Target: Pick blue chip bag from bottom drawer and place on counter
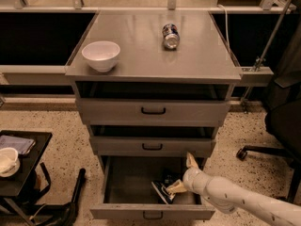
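The bottom drawer (127, 213) is pulled open. The blue chip bag (162, 190) lies crumpled on its floor, right of the middle. My gripper (182, 174) reaches into the drawer from the lower right on a white arm. It is open: one finger points up toward the middle drawer's front, and the other points left with its tip at the bag's right edge. The bag lies on the drawer floor, not lifted. The counter (141, 51) is the grey cabinet top above.
A white bowl (100, 55) stands on the counter's left and a drink can (170, 36) lies at its back middle. The two upper drawers are slightly open. A black side table (28, 166) with a white cup stands at the left. An office chair (282, 126) stands at the right.
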